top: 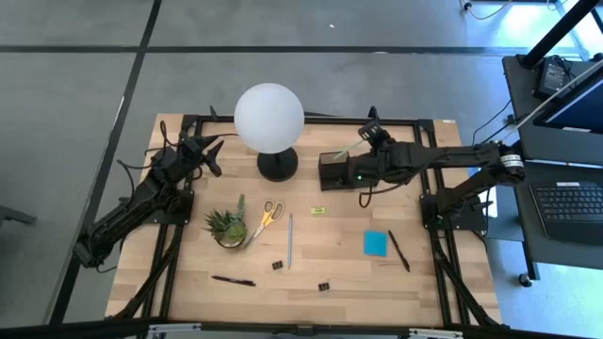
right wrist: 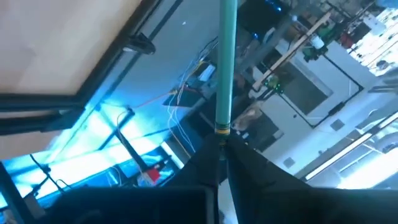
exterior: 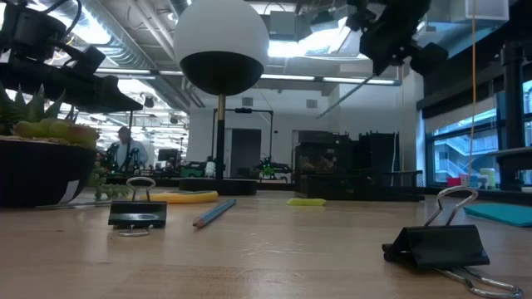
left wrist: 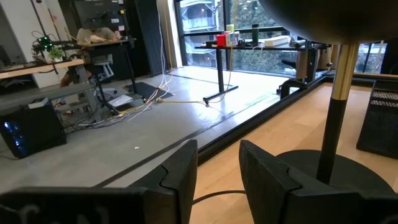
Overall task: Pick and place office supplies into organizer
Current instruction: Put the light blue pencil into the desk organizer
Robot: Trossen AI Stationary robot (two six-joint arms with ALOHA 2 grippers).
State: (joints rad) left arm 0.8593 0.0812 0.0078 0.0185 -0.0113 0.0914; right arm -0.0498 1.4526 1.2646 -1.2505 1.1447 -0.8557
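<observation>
My right gripper (top: 370, 139) hangs near the table's far edge, just above the black organizer (top: 332, 171), and is shut on a pale green pencil (right wrist: 225, 62). In the low view the pencil (exterior: 353, 91) slants down from the gripper (exterior: 391, 46) over the organizer (exterior: 328, 158). My left gripper (top: 209, 155) waits open to the left of the lamp. On the table lie yellow-handled scissors (top: 267, 217), a blue pencil (top: 290, 240), a blue sticky pad (top: 375, 243), two black pens (top: 399, 250) (top: 233, 280), two binder clips (top: 277, 266) (top: 323, 283) and a yellow piece (top: 318, 210). My right gripper pinches the green pencil between its two fingers at the ferrule end (right wrist: 222, 132). The pencil sticks out forward past the fingertips, in line with the fingers. It is lifted clear and slants down, its free end (exterior: 322, 113) over the organizer.
The white globe lamp (top: 269, 118) stands on its round black base (top: 277, 166) just left of the organizer, close before my left gripper (left wrist: 217, 177). A small potted plant (top: 227, 226) sits beside the scissors. Black frame rails run along the table's edges.
</observation>
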